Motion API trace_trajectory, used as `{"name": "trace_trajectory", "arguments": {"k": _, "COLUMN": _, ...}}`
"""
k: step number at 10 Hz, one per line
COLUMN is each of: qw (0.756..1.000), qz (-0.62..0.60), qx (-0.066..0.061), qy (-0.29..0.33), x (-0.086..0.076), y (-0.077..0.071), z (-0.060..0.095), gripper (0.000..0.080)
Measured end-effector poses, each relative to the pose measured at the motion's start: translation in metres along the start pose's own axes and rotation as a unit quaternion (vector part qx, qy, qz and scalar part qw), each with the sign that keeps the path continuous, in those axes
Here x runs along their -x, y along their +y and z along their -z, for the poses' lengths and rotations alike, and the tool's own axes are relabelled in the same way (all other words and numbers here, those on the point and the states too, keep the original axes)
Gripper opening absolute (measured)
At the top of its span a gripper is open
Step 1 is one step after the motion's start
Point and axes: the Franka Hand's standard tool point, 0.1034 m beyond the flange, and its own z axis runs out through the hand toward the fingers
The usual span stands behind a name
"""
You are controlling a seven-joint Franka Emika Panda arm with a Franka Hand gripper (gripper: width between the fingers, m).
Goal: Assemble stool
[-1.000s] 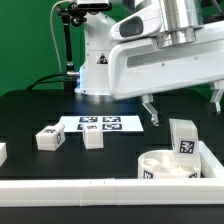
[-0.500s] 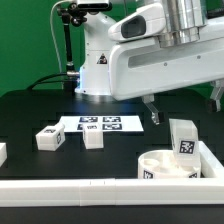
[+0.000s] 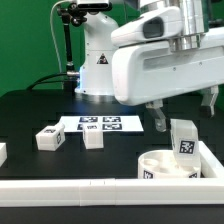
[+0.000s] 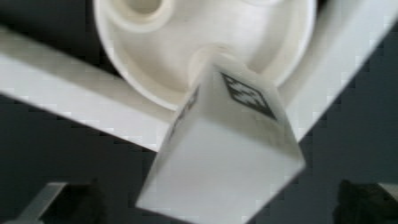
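The round white stool seat [image 3: 165, 164] lies in the front corner at the exterior view's right, against the white border rails. One white leg [image 3: 182, 138] stands upright on it, a tag on its face. My gripper [image 3: 184, 110] is open and hangs right above this leg, one finger on each side, not touching it. In the wrist view the leg [image 4: 222, 150] sits between the two dark fingertips [image 4: 45, 200], with the seat [image 4: 196, 40] beyond it. Two more legs [image 3: 50, 137] [image 3: 93, 137] lie on the table at the exterior view's left.
The marker board [image 3: 100, 124] lies flat mid-table before the robot base. A white border rail [image 3: 70, 185] runs along the front edge, another [image 3: 212, 155] along the exterior view's right. Another white part [image 3: 2, 152] shows at the left edge.
The arm has come slightly lower, bringing the open fingers closer to the upright leg. The parts have not moved.
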Motion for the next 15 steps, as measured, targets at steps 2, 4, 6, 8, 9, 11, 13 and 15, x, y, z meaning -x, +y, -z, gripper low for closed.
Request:
{"name": "trace_trajectory", "arguments": {"k": 2, "qw": 0.999, "qz": 0.052, "qx": 0.003, "qy": -0.001, "x": 0.0, "y": 0.002, "z": 0.001, "gripper": 0.0649}}
{"name": "trace_trajectory", "arguments": {"k": 4, "qw": 0.995, "qz": 0.097, "qx": 0.003, "qy": -0.002, "x": 0.001, "y": 0.004, "z": 0.001, "gripper": 0.0649}}
{"name": "trace_trajectory", "arguments": {"k": 6, "qw": 0.981, "qz": 0.193, "qx": 0.013, "qy": -0.003, "x": 0.001, "y": 0.002, "z": -0.001, "gripper": 0.0649}}
{"name": "trace_trajectory", "arguments": {"k": 8, "qw": 0.961, "qz": 0.276, "qx": 0.019, "qy": -0.013, "x": -0.001, "y": -0.001, "z": -0.002, "gripper": 0.0649}}
{"name": "trace_trajectory", "arguments": {"k": 9, "qw": 0.942, "qz": 0.334, "qx": 0.022, "qy": -0.019, "x": -0.001, "y": -0.002, "z": -0.003, "gripper": 0.0649}}
{"name": "trace_trajectory", "arguments": {"k": 11, "qw": 0.914, "qz": 0.403, "qx": 0.023, "qy": -0.033, "x": -0.001, "y": -0.006, "z": -0.006, "gripper": 0.0649}}
{"name": "trace_trajectory", "arguments": {"k": 13, "qw": 0.889, "qz": 0.456, "qx": 0.022, "qy": -0.041, "x": -0.001, "y": -0.01, "z": -0.012, "gripper": 0.0649}}
{"name": "trace_trajectory", "arguments": {"k": 15, "qw": 0.891, "qz": 0.452, "qx": 0.021, "qy": -0.042, "x": 0.0, "y": -0.011, "z": -0.015, "gripper": 0.0649}}
